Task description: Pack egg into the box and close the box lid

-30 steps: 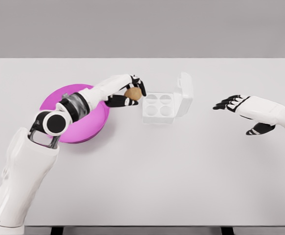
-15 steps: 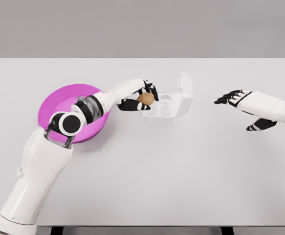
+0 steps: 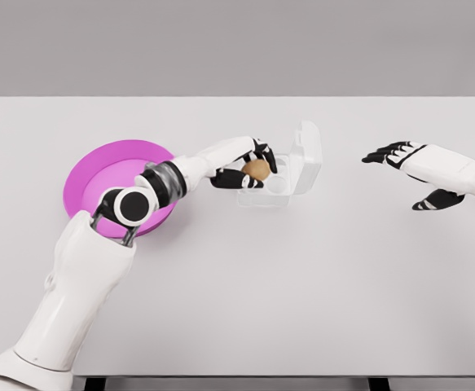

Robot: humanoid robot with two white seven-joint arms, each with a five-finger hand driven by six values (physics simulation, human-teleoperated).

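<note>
A brown egg (image 3: pixel 257 169) is held in my left hand (image 3: pixel 249 165), whose black fingers are shut on it. The hand hovers over the left side of the white egg box (image 3: pixel 274 185), above its left cups. The box's lid (image 3: pixel 306 155) stands open and upright on the right side of the box. My right hand (image 3: pixel 408 167) floats well to the right of the box, fingers spread and holding nothing.
A magenta plate (image 3: pixel 98 175) lies on the white table (image 3: pixel 302 277) left of the box, partly covered by my left forearm. The table's far edge runs just behind the box.
My left hand has carried the egg rightward from beside the plate to over the box's left cups. The right hand drifted slightly right and up.
</note>
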